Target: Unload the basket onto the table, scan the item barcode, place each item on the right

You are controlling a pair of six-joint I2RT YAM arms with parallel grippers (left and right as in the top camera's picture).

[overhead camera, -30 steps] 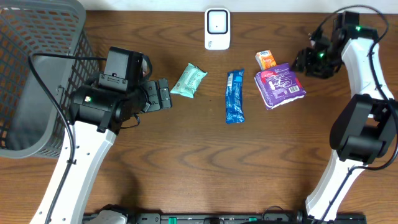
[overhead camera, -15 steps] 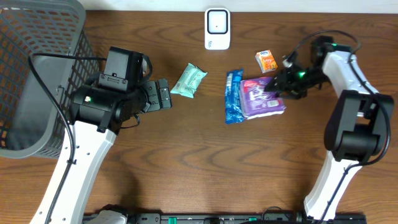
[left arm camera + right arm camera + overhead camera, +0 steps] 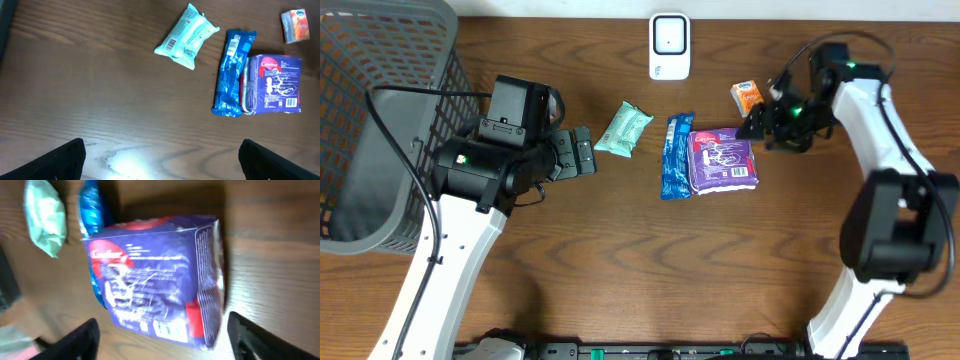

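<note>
A: Where's the item?
B: A purple soft plastic pack with white print (image 3: 723,161) lies flat on the brown wooden table (image 3: 620,260), centre-right. Its left edge touches a blue foil-wrapped bar (image 3: 675,156). The left wrist view shows a small barcode on its upper face, near a corner.
A: Right gripper?
B: The right gripper (image 3: 763,124) is just beside the pack's upper right corner. Its fingers (image 3: 80,340) are spread wide with nothing pinched, and the pack sits ahead of them. Can't tell if there's contact at the corner.
A: Left?
B: The left gripper (image 3: 586,153) is fully spread and empty, near a mint-green wipes packet (image 3: 624,129) but apart from it.
A: Anything else?
B: A white rounded scanner (image 3: 669,45) stands at the far table edge, well apart from the pack. A small orange carton (image 3: 747,96) is near the right gripper. A grey mesh basket (image 3: 380,100) is at the far left.
</note>
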